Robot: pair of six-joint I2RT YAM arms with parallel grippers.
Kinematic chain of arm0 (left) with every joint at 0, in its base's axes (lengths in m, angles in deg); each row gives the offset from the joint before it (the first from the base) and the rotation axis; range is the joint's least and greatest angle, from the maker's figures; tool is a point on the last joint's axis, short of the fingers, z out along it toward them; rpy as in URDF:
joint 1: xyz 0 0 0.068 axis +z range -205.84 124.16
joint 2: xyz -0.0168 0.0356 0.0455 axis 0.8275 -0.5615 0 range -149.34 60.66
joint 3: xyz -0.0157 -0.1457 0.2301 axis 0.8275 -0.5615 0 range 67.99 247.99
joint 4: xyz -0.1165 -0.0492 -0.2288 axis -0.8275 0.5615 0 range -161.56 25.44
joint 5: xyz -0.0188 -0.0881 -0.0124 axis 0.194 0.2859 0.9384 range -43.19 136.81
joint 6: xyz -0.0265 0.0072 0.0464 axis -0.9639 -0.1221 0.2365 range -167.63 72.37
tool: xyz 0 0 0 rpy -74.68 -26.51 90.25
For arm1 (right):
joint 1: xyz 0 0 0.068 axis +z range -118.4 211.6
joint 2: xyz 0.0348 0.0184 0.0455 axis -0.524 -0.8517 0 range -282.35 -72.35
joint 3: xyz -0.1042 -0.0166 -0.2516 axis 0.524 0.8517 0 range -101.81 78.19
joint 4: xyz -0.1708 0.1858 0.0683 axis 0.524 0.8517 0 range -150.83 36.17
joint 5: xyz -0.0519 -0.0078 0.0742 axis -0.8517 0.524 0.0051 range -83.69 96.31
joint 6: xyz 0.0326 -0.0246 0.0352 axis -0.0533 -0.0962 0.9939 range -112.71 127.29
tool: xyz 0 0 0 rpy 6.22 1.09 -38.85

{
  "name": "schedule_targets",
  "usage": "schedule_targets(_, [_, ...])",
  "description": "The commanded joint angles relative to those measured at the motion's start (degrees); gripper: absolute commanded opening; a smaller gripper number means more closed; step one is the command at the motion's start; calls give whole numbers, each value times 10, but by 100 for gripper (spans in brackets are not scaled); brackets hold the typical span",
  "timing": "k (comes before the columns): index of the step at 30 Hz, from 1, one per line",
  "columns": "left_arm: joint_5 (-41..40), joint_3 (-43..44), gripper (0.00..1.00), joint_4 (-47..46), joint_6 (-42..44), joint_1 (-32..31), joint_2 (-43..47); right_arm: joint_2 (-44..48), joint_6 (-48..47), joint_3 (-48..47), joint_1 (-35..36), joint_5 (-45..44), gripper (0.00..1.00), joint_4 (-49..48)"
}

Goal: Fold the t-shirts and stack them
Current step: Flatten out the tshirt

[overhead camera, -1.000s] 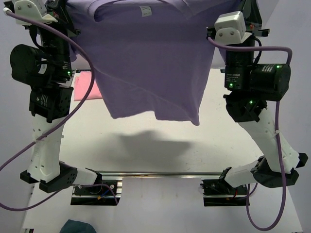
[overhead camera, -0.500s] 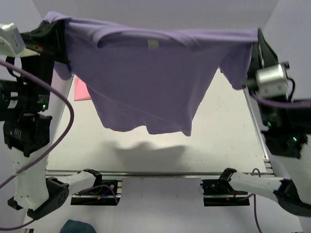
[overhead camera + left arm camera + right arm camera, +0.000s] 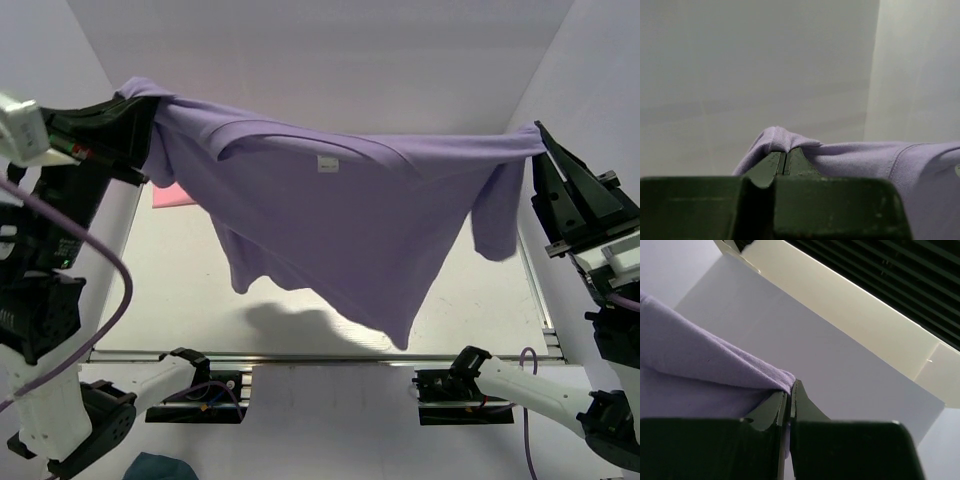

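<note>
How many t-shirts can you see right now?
2. The lavender t-shirt hangs stretched between the left gripper and right gripper; the pink t-shirt lies on the table at far left, mostly hidden behind it.

1. The place is a robotics lab's test booth, not a home or a shop.
2. Plain white panels (image 3: 330, 60) close in a white table (image 3: 470, 290) at the back and both sides.
3. An aluminium rail (image 3: 330, 357) at the near edge carries the bolted arm bases (image 3: 195, 385), and purple cables (image 3: 128, 290) loop loose along the arms.
4. Above the panels, the right wrist view shows a dark slatted ceiling (image 3: 890, 275) of an industrial kind.
5. Machines handle the cloth: a lavender t-shirt (image 3: 340, 220) hangs in the air, pinched between the left gripper (image 3: 785, 159) and the right gripper (image 3: 789, 392).
</note>
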Motion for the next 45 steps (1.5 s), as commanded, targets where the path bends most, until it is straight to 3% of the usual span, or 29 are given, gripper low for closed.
schedule_targets(1, [18,4,0,-11,-6,5,24,19,29,-17,-2,36,0,-26])
schedule_targets(4, [30,24,0,4,-6,5,24,21,40,-22,-1,40,0,-28])
schedule_targets(11, [-27,2,0,-1,-12,11,42,18,22,8,-1,-17,0,-75])
schedule_targets(14, [-58,-14,0,-7,-12,11,32,-5,-16,34,-1,-71,0,-116])
schedule_targets(17, [-95,-29,0,-13,-12,11,-13,-52,-53,79,-1,-192,0,-181])
schedule_targets(18, [-103,-40,0,-20,-18,11,-28,-79,-100,101,-2,-221,0,-274])
schedule_targets(20, [-146,-63,0,-31,-23,4,-77,-140,-162,140,-5,-300,0,-389])
schedule_targets(22, [-172,-84,0,-41,-23,9,-137,-167,-174,152,-22,-321,0,-414])
schedule_targets(26, [-254,-116,0,-52,-62,14,-239,-254,-94,180,-106,-336,0,-429])
schedule_targets(29, [-270,-129,0,-68,-82,27,-307,-331,-23,202,-178,-327,0,-432])
schedule_targets(34, [-210,-71,0,-89,-105,54,-485,-530,72,156,-244,-325,0,-396])
schedule_targets(38, [-152,78,0,-97,-111,69,-688,-664,124,69,-283,-306,0,-326])
schedule_targets(41, [-119,161,0,-128,-117,81,-766,-764,153,-24,-314,-284,0,-286])
schedule_targets(45, [-93,149,0,-214,-123,87,-811,-827,170,-89,-331,-269,0,-269])
